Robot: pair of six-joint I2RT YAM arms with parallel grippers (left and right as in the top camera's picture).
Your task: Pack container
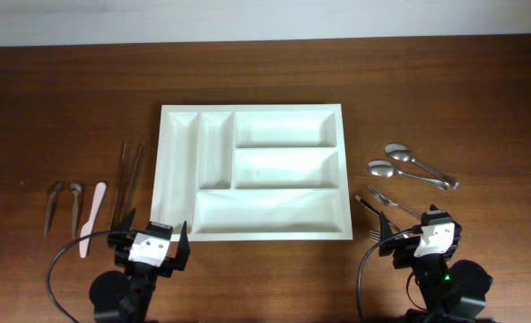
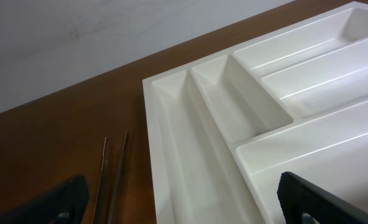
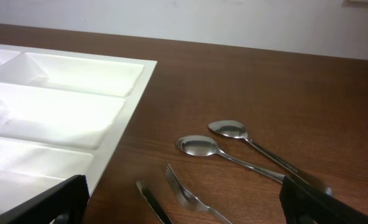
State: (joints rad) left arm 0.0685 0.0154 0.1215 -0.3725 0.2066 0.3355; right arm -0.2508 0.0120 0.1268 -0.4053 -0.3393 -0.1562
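Note:
The white five-compartment container [image 1: 252,170] lies in the middle of the table, all compartments empty; it also shows in the left wrist view [image 2: 258,118] and in the right wrist view [image 3: 59,112]. Left of it lie two dark chopsticks [image 1: 128,182], a pale pink knife [image 1: 91,219] and two curved grey utensils [image 1: 65,205]. Right of it lie two spoons [image 1: 409,164], two forks [image 1: 389,201] and a dark knife [image 1: 369,206]. My left gripper [image 1: 152,242] is open and empty at the container's front left corner. My right gripper [image 1: 424,235] is open and empty in front of one fork [image 3: 190,196].
The dark wooden table [image 1: 68,99] reaches back to a pale wall [image 1: 248,18]. Black cables [image 1: 59,269] loop beside both grippers at the front edge.

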